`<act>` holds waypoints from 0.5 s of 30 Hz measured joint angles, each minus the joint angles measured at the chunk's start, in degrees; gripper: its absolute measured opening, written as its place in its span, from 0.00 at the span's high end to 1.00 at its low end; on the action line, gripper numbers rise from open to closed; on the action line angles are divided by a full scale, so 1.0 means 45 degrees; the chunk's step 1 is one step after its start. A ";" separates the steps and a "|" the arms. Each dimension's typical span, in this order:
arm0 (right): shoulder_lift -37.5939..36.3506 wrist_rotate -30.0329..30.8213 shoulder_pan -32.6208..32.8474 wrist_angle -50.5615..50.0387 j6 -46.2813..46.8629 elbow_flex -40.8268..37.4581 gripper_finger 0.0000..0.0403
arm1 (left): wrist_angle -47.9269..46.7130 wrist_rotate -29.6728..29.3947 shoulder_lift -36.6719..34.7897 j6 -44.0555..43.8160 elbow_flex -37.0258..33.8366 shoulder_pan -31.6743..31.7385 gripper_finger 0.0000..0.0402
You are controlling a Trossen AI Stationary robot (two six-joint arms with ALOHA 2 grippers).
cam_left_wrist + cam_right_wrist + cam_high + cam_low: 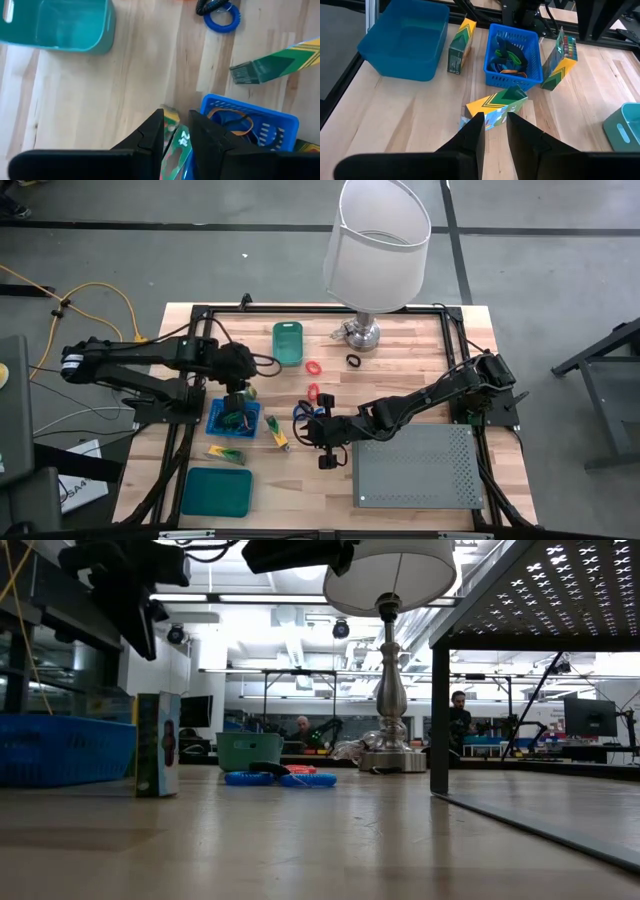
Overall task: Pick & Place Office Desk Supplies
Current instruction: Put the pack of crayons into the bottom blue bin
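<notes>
hovering over a crayon box [176, 150] w/ left pincer [176, 131] (beside blue basket [280, 116]).

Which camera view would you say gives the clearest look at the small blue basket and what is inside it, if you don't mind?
The right wrist view: the blue basket sits in full sight, open top toward the camera, with dark and orange loops inside. The high view shows it small, partly under the left tool. The left wrist view shows much of it, partly behind the fingers; the low view only its side wall.
</notes>
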 joint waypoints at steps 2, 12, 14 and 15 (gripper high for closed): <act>0.0000 0.0000 0.0000 -0.0001 0.0001 0.0000 0.83 | -0.0066 0.0003 0.0000 -0.0164 0.0000 0.0103 0.79; 0.0000 0.0000 -0.0004 -0.0005 -0.0003 0.0000 0.83 | -0.0217 0.0519 0.0000 -0.0661 0.0005 0.0174 0.79; 0.0000 0.0000 0.0000 -0.0005 -0.0004 0.0000 0.83 | -0.0217 0.0520 -0.0001 -0.0663 0.0005 0.0174 0.79; 0.0000 0.0000 0.0000 -0.0005 -0.0004 0.0000 0.83 | -0.0219 0.0518 0.0000 -0.0649 0.0005 0.0174 0.79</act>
